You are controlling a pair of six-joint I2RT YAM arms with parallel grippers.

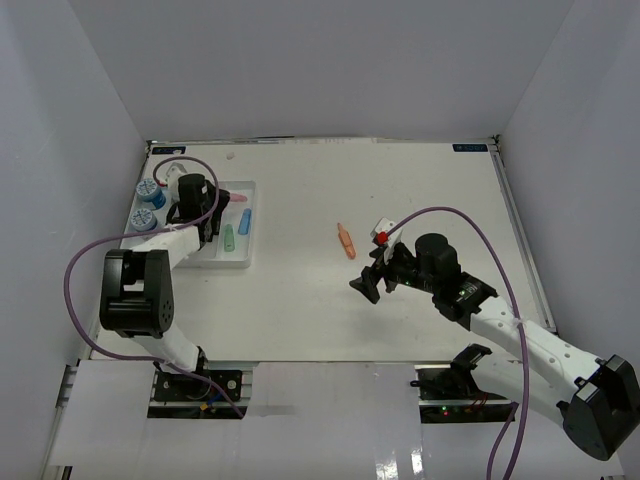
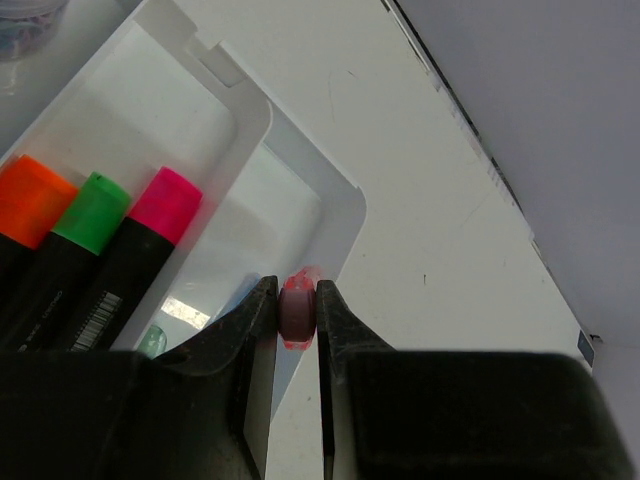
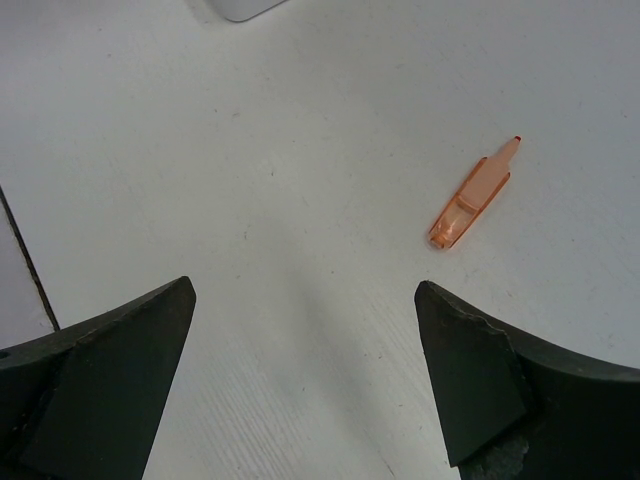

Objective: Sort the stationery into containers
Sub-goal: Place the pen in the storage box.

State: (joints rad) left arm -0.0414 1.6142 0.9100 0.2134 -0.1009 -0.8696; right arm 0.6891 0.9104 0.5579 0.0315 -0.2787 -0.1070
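Note:
The white divided tray (image 1: 226, 261) sits at the far left. My left gripper (image 1: 222, 201) hovers over its far right corner, shut on a small pink marker (image 2: 297, 310) seen end-on above the tray's rim (image 2: 345, 200). Three black highlighters with orange (image 2: 30, 200), green (image 2: 95, 212) and pink (image 2: 162, 205) caps lie in one compartment. A green marker (image 1: 228, 238) and a blue marker (image 1: 244, 222) lie in the rightmost compartment. An orange marker (image 1: 346, 240) lies on the table. My right gripper (image 1: 372, 282) is open and empty, near and right of it (image 3: 475, 195).
Two blue-lidded jars (image 1: 147, 190) (image 1: 145, 220) stand in the tray's left compartment. White walls enclose the table on three sides. The left arm's purple cable (image 1: 85, 260) loops left of the tray.

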